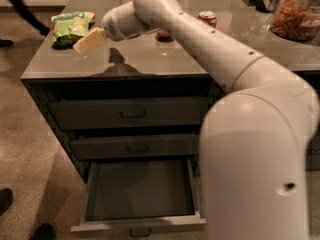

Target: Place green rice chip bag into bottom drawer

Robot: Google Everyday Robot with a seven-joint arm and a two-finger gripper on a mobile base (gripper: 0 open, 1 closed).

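The green rice chip bag (70, 26) lies on the grey counter top (145, 61) at its far left corner. My gripper (86, 42) reaches out over the counter, its cream tip just right of and below the bag, close to it. The bottom drawer (140, 190) of the dark cabinet is pulled out, and its dark grey inside holds nothing. My white arm runs from the lower right up across the counter.
A red soda can (207, 18) stands on the counter behind my arm, next to an orange thing (164, 34) that is mostly hidden. A jar of snacks (299, 13) is at the far right. Two shut drawers (132, 115) sit above the open one. Shoes (5, 199) show at the lower left.
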